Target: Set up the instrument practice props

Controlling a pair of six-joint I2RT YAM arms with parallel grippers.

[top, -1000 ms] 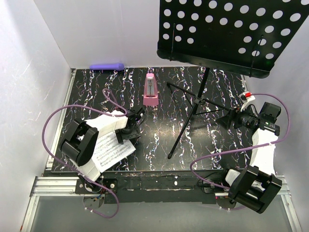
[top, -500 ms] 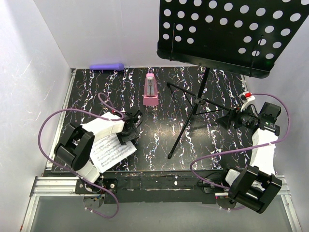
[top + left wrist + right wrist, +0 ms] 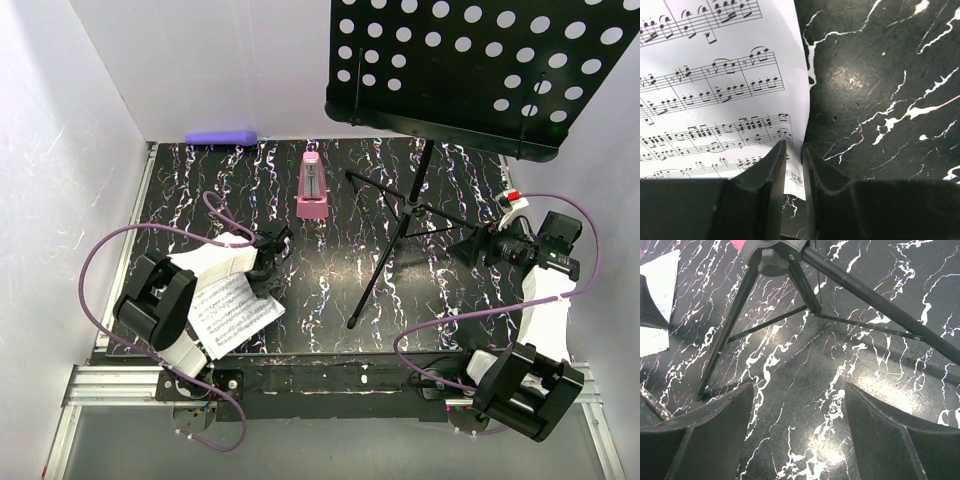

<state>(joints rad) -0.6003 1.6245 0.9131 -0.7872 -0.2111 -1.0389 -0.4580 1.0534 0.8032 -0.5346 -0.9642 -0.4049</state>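
- Top view: music stand (image 3: 450, 70) upright at right-centre, perforated desk filling upper right, tripod legs spread on the marbled black table (image 3: 330, 300).
- Pink metronome (image 3: 312, 188) stands upper centre, just left of the stand's legs, not touching.
- Purple cylinder (image 3: 222, 137) lies at the back edge, upper left.
- Sheet music (image 3: 235, 312) lies lower left by the left arm; can't tell if one pg or two.
- Left gripper (image 3: 268, 268) sits at the sheet's upper right edge.
- Right gripper (image 3: 470, 245) is raised at mid-right, near a stand leg, apart from it.
- Left wrist: left gripper (image 3: 794, 147) fingers nearly together, closing on the sheet music's (image 3: 715, 90) right edge, which curls up btwn them; bare table at right.
- Right wrist: right gripper (image 3: 799, 390) fingers wide apart, nothing btwn them; stand legs (image 3: 805, 280) across the top; sheet music corner (image 3: 660, 285) upper left.
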